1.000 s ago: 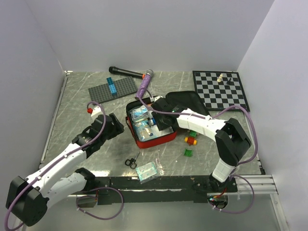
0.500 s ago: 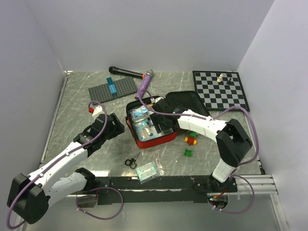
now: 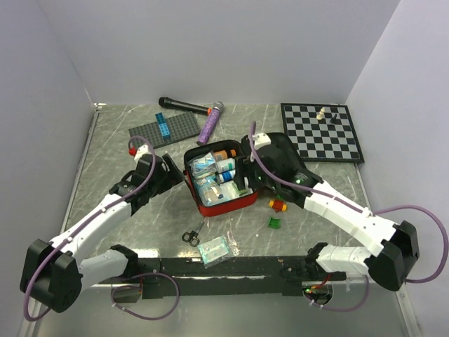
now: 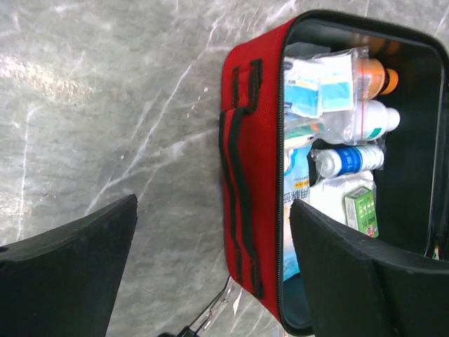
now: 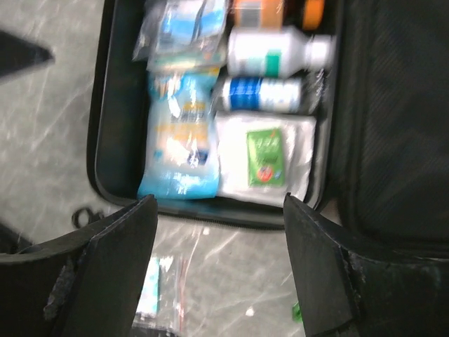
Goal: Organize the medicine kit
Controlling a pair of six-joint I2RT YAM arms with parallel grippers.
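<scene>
The red medicine kit (image 3: 226, 205) is lying open near the middle of the worktop (image 3: 105, 154), its lid falling toward the right edge, with bottles (image 5: 270, 60) and packets (image 5: 181, 140) sitting inside. The left arm's jaws are standing wide apart and empty just beside the kit's left wall. The right arm's jaws are hovering apart and empty over its right side.

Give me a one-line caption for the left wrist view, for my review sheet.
Left gripper, jaws open, above the handle side of the unzipped red medicine kit, packed with bottles and packets.
</scene>
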